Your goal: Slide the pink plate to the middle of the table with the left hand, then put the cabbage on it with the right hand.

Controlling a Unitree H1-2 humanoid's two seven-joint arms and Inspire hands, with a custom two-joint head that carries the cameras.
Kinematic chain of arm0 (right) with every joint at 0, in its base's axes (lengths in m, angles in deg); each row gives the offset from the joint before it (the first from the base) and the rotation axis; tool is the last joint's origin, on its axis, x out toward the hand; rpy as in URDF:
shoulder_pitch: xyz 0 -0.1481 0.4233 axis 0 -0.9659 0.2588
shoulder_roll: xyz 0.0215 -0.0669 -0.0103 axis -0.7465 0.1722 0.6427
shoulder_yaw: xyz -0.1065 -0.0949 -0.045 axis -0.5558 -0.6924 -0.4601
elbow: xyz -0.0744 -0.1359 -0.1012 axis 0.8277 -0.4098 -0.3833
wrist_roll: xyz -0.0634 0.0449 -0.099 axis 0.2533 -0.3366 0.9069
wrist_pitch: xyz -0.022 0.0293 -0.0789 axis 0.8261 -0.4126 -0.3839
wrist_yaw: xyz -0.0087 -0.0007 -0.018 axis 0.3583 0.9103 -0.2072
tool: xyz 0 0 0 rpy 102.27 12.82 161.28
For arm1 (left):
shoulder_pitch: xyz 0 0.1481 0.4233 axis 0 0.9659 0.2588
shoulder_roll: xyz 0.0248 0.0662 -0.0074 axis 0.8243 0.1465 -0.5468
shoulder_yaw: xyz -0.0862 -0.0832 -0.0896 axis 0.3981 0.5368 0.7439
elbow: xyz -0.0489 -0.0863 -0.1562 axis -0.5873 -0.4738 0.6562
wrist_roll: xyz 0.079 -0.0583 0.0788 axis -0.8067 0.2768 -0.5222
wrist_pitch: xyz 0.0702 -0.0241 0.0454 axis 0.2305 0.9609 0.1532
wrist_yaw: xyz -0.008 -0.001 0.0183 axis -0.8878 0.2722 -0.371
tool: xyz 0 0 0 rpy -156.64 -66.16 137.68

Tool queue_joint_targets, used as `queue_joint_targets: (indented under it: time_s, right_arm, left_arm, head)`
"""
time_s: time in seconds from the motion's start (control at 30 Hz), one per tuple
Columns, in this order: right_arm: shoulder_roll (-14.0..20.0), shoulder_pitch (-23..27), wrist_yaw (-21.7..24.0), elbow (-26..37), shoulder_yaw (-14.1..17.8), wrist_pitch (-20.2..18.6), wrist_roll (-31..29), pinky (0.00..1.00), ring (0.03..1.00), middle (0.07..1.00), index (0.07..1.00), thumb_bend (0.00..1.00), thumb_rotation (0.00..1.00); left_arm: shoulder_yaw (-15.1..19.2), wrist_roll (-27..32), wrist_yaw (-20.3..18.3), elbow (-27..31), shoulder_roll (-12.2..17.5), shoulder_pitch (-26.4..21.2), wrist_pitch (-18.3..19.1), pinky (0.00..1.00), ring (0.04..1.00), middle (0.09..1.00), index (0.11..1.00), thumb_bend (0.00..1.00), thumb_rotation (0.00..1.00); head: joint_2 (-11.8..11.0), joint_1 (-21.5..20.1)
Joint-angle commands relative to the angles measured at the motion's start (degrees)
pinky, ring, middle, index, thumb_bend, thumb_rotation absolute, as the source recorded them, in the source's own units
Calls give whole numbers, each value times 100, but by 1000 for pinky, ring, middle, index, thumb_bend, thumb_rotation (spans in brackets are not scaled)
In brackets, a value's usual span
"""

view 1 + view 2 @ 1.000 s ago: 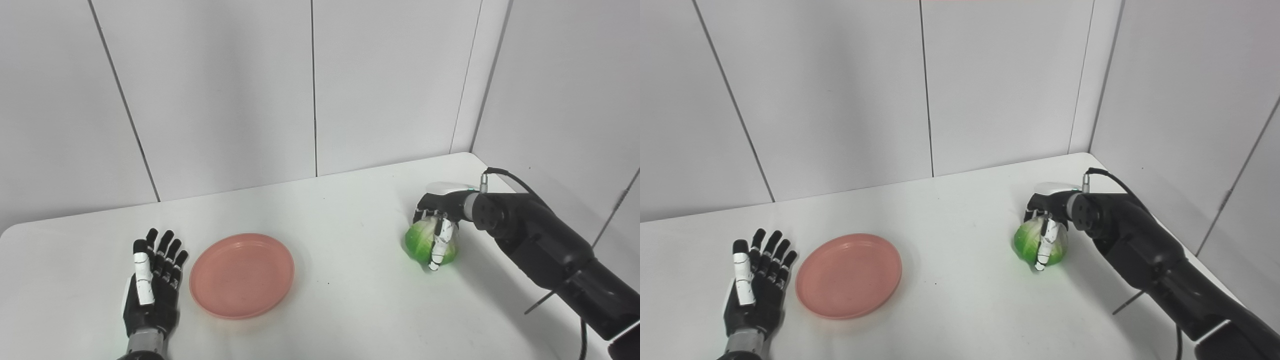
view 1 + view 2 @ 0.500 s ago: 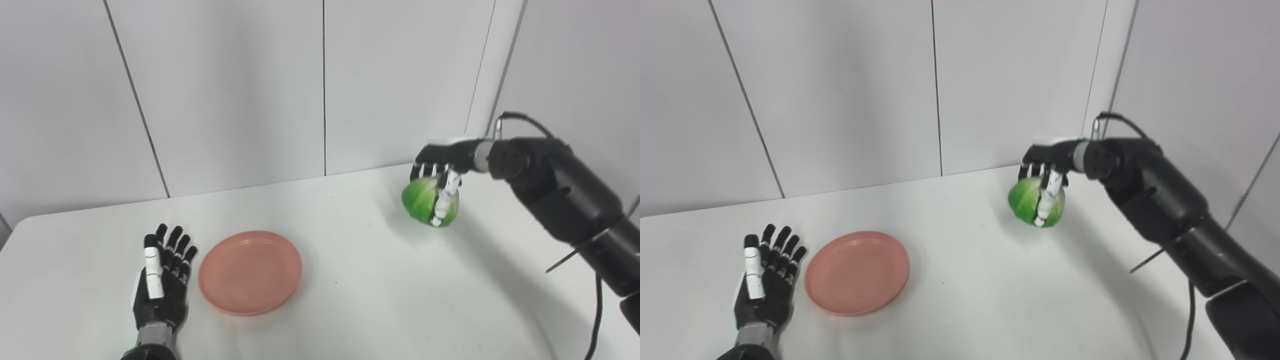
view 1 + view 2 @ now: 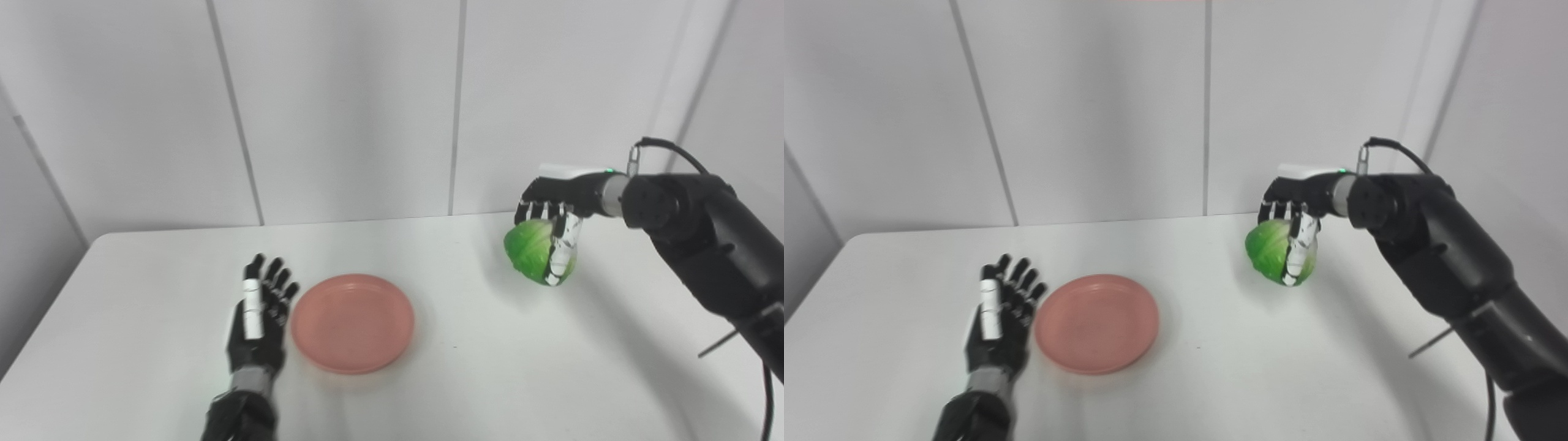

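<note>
Above the right side of the table [image 3: 153, 269], my right hand [image 3: 554, 205] grips the cabbage [image 3: 538, 251] from above, thumb down its near face, the other fingers going behind it. It hangs clear of the surface, its shadow on the white top below. The plate [image 3: 352, 321] lies well apart from it, to the left, roughly mid-table and nearer my side. My left hand [image 3: 260, 315] rests flat just beside the plate's left rim, fingers spread, holding nothing; I cannot tell whether it touches the rim.

By my judgement the slide is done and the carry is under way, so the risks lie in the crossing and the release. The cabbage is round and smooth, and my grip covers its top, front and far side only; I cannot see how well the fingers support it from behind. A quick swing leftward could let it roll out of my fingers and drop short of the plate. If I lower it off-centre, it may land on the shallow rim, tip the plate or roll off across the table. Releasing from too high would make it bounce. My left hand sits close enough that a wide approach or a rolling cabbage could strike it, or nudge the plate away from the middle. Slow travel and a low, centred release seem wise.
</note>
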Motion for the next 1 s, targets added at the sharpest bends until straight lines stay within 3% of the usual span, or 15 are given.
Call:
queue_joint_targets:
  time_s: [0.0, 0.2, 0.5, 0.8, 0.97]
  right_arm:
    - [-118, 361, -231, 147, 23, 228, 90, 392, 493, 575, 606, 907, 99]
    - [-616, 589, -258, 36, -152, 250, 238, 461, 542, 595, 604, 902, 95]
    - [-1220, 906, -353, -160, -239, 289, 234, 465, 552, 615, 606, 890, 72]
    - [-1681, 868, -443, -202, -534, 439, 392, 392, 481, 562, 596, 897, 54]
    - [-1914, 850, -517, -426, -630, 491, 424, 375, 459, 546, 599, 900, 35]
  left_arm:
    - [-72, -102, 85, -209, -181, 151, -52, 904, 948, 943, 996, 901, 800]
    - [-76, -274, 257, -254, -259, 157, -185, 843, 926, 919, 975, 894, 797]
    - [-75, -300, 286, -536, -260, 72, -441, 802, 904, 911, 979, 907, 798]
    - [-106, -246, 235, -603, -320, 73, -489, 858, 926, 906, 970, 939, 768]
    - [-96, -250, 281, -648, -344, 59, -526, 832, 926, 911, 974, 936, 772]
  head:
    - [-13, 103]
    - [-68, 291]
    - [-205, 462]
    - [-223, 515]
    - [-184, 557]
